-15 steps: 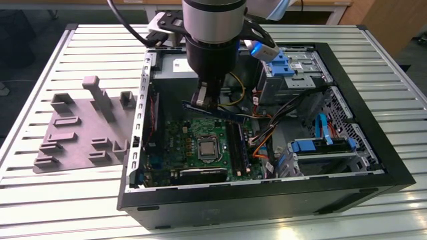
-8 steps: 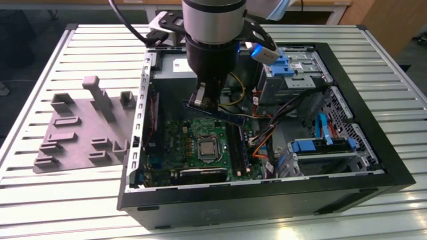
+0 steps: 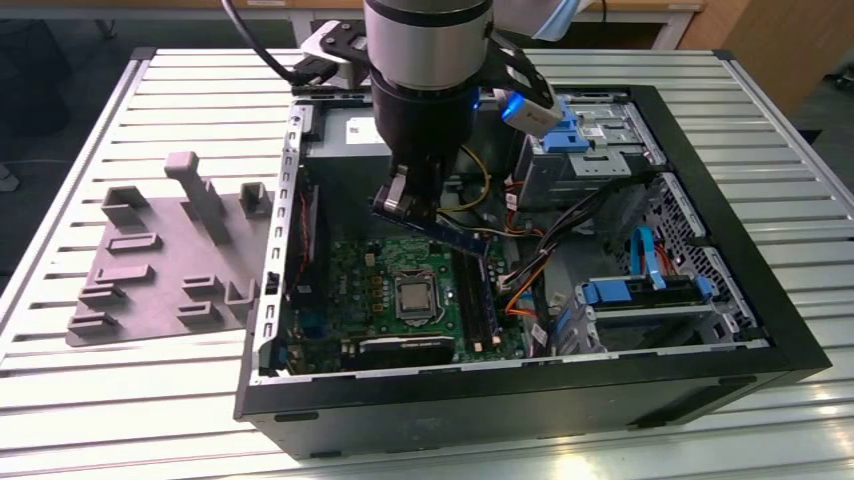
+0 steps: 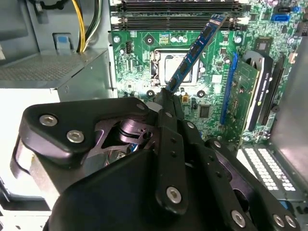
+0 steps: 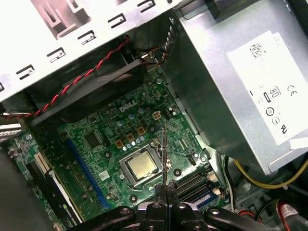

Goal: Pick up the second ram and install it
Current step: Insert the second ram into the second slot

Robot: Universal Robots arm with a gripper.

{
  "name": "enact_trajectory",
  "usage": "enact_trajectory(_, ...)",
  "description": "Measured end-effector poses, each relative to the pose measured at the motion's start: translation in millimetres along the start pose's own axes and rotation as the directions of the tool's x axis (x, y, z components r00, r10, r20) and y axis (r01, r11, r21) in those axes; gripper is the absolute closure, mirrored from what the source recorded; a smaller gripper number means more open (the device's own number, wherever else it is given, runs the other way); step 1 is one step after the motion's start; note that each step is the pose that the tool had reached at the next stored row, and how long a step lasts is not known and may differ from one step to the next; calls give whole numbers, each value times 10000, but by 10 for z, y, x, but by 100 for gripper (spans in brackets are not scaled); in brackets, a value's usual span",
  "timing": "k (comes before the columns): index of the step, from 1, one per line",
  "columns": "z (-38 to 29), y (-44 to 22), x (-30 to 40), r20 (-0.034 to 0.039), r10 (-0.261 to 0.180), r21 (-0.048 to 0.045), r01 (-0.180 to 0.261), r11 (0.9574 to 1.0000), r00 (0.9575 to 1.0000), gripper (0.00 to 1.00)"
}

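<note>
My gripper (image 3: pixel 404 200) is shut on the second ram (image 3: pixel 434 225), a long dark stick with a blue label, and holds it tilted in the air inside the open computer case. In the second wrist view the ram (image 4: pixel 195 53) slants away from the gripper (image 4: pixel 167 94) over the green motherboard (image 4: pixel 139 72), its far end near the black memory slots (image 4: pixel 178 21). Seen edge-on in the first wrist view, the ram (image 5: pixel 164 154) is a thin line rising from the gripper (image 5: pixel 164 190) above the processor socket (image 5: pixel 142 166). The memory slots (image 5: pixel 195 183) lie beside the socket.
A grey power supply (image 5: pixel 231 86) stands close beside the motherboard. Bundled cables (image 3: pixel 534 270) and drive cages with blue parts (image 3: pixel 627 290) occupy the exterior view's right of the case. A grey fixture plate (image 3: pixel 160 270) lies on the slatted table outside the case wall (image 3: pixel 280 250).
</note>
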State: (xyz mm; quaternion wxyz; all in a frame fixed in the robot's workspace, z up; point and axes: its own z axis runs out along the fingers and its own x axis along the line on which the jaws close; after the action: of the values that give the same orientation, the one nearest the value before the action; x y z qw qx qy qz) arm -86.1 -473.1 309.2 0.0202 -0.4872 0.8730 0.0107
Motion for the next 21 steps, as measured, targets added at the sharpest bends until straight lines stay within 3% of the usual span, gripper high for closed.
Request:
enact_trajectory(9, 4, -4, 7, 1, 819, 37, -819, 9966, 9966, 88)
enact_trajectory(10, 6, -6, 11, 3, 1221, 56, -1221, 9925, 9925, 88)
enact_trajectory(16, 8, -9, 15, 5, 1758, 81, -1758, 9844, 9844, 88)
enact_trajectory(21, 11, -12, 19, 9, 2211, 101, -2211, 9752, 9752, 88)
